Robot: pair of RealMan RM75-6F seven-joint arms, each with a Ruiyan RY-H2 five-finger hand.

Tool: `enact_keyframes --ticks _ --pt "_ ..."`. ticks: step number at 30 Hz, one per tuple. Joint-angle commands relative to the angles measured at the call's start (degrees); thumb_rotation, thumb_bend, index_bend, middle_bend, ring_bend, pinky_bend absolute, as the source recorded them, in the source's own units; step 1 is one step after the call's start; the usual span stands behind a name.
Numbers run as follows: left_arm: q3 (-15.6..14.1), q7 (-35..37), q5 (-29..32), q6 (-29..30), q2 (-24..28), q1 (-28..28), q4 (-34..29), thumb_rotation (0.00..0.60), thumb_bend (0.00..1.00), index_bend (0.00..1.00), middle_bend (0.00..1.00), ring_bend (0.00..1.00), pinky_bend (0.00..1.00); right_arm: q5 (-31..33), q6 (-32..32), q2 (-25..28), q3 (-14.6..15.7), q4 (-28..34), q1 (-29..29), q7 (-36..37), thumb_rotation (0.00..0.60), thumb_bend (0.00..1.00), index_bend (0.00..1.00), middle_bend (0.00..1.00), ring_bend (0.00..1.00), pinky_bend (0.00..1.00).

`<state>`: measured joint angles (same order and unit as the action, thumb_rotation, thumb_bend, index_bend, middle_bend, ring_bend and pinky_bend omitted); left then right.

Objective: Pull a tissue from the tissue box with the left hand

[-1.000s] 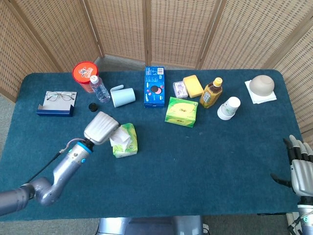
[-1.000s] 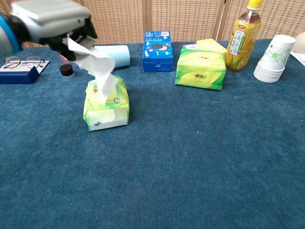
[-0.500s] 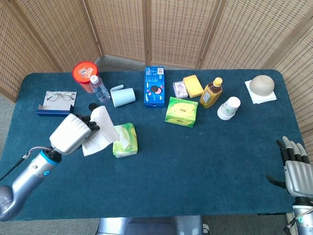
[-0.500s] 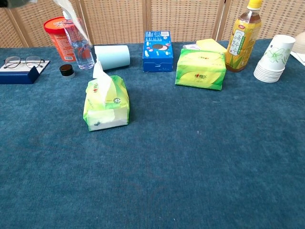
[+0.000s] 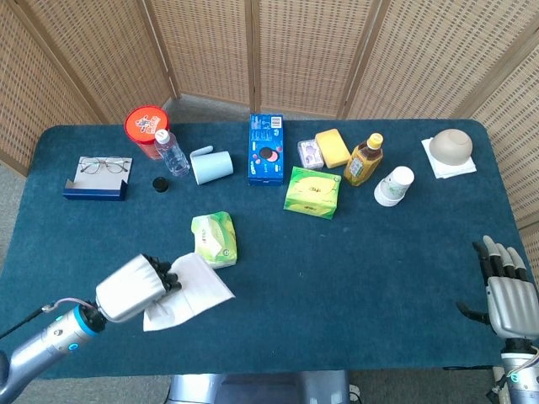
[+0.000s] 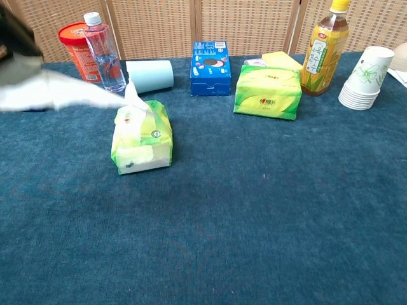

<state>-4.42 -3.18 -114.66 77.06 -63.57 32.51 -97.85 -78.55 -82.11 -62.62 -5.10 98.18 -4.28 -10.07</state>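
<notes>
Woven rattan screens behind; dark teal cloth table [image 5: 354, 278] carries a scatter of goods along its far half. Left hand [image 5: 130, 289] is well above the table near the front-left edge, fingers curled on a white tissue [image 5: 189, 290] that fans out flat to its right, clear of the pack; in the chest view the same sheet shows only as a pale blur at the left edge. Right hand [image 5: 505, 290] hangs off the table's near-right corner, fingers apart, holding nothing. Tissue box [image 5: 214, 239], a soft green pack, lies left of centre, long axis running roughly front to back, slot facing up, with the next sheet [image 6: 134, 96] standing from it. Judgement: the pull looks done, so the risks are mostly in the carry. The sheet seems pinched at one edge only, so it could slip or tear if swung fast; its trailing corner could drag on the cloth. Pack is light and unanchored, so any further tug would likely shift it. Water bottle [image 5: 172, 152] and blue cup [image 5: 212, 165] are well apart from the hand.
</notes>
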Motion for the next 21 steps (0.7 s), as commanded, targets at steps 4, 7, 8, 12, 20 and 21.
enact_keyframes --ticks 4,7,8,12,20,21 --pt "-5.28 0.04 -2.17 -4.88 -6.82 -1.36 7.51 0.6 0.5 0.8 0.8 0.69 0.88 0.04 0.09 -0.08 0.13 0.01 0.0 -0.18 0.6 0.0 0.0 0.0 0.0 0.0" --pt "-6.47 1.13 -1.27 -5.71 -8.22 -2.1 10.12 0.6 0.5 0.8 0.79 0.68 0.88 0.15 0.02 -0.06 0.09 -0.04 0.05 -0.07 0.6 0.0 0.0 0.0 0.0 0.0" --pt "-6.83 1.3 -1.22 -5.89 -8.34 -2.23 10.67 0.6 0.5 0.8 0.79 0.67 0.88 0.2 0.03 -0.03 0.07 -0.05 0.05 -0.02 0.6 0.0 0.0 0.0 0.0 0.0" --pt "-8.89 1.83 -1.32 -6.2 -8.05 -3.1 13.12 0.6 0.5 0.8 0.78 0.66 0.88 0.36 0.16 -0.02 0.03 -0.08 -0.01 0.02 0.6 0.0 0.0 0.0 0.0 0.0" --pt "-12.58 2.79 2.46 -10.55 -4.36 -4.73 16.05 0.6 0.13 0.31 0.25 0.14 0.55 0.22 0.11 -0.15 0.18 0.13 -0.03 -0.51 0.6 0.0 0.0 0.0 0.0 0.0" --pt "-13.27 3.78 3.22 -12.0 -3.18 -4.41 15.22 0.6 0.08 0.28 0.22 0.1 0.51 0.27 0.11 -0.17 0.18 0.12 -0.03 -0.61 0.6 0.0 0.0 0.0 0.0 0.0"
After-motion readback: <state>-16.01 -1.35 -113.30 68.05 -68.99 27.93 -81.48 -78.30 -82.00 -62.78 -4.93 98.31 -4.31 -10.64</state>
